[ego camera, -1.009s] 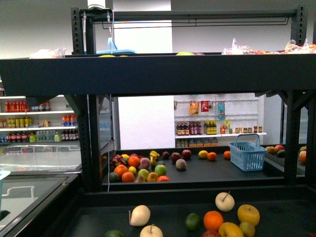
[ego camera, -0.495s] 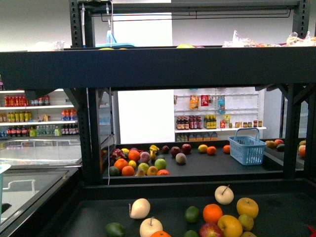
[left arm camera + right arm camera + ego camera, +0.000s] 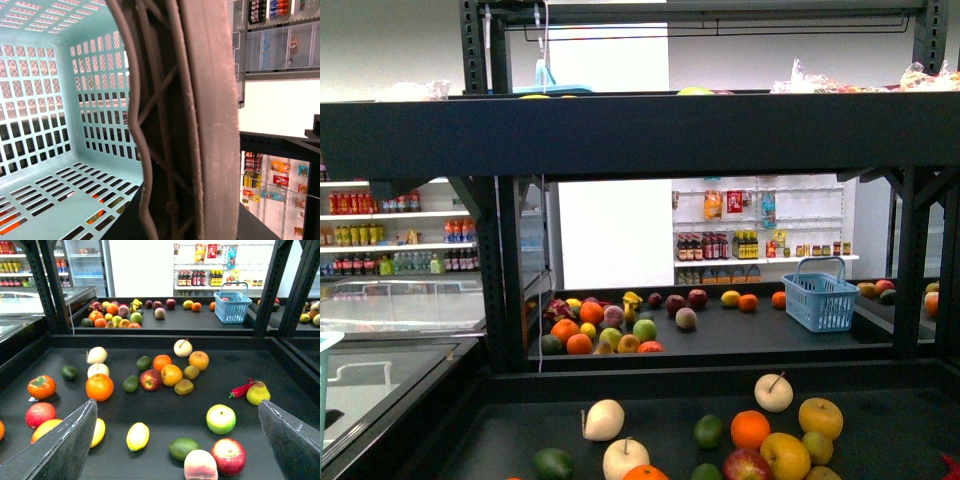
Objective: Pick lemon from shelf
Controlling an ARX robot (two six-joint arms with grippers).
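Observation:
The shelf (image 3: 640, 135) is a black rack with flat tiers; its lower tier (image 3: 165, 407) holds loose fruit. A yellow lemon (image 3: 138, 436) lies on that tier in the right wrist view, between my right gripper's fingers and nearer the finger on the picture's left. A second yellow fruit (image 3: 98, 432) is half hidden behind that finger. My right gripper (image 3: 176, 407) is open and empty above the tier. My left gripper (image 3: 170, 150) is shut on the teal basket (image 3: 60, 100), which looks empty. Neither gripper shows in the front view.
Around the lemon lie an avocado (image 3: 183, 448), a red apple (image 3: 228, 455), a peach (image 3: 200, 466), a green apple (image 3: 221, 418) and an orange (image 3: 99, 386). A blue basket (image 3: 820, 300) stands on the rear tier. Black uprights (image 3: 272, 285) flank the tier. A glass freezer (image 3: 390, 370) is at the left.
The front view has tilted downward: the shelf edge sits higher in the picture and more fruit shows at the bottom. It has barely shifted over the last half second.

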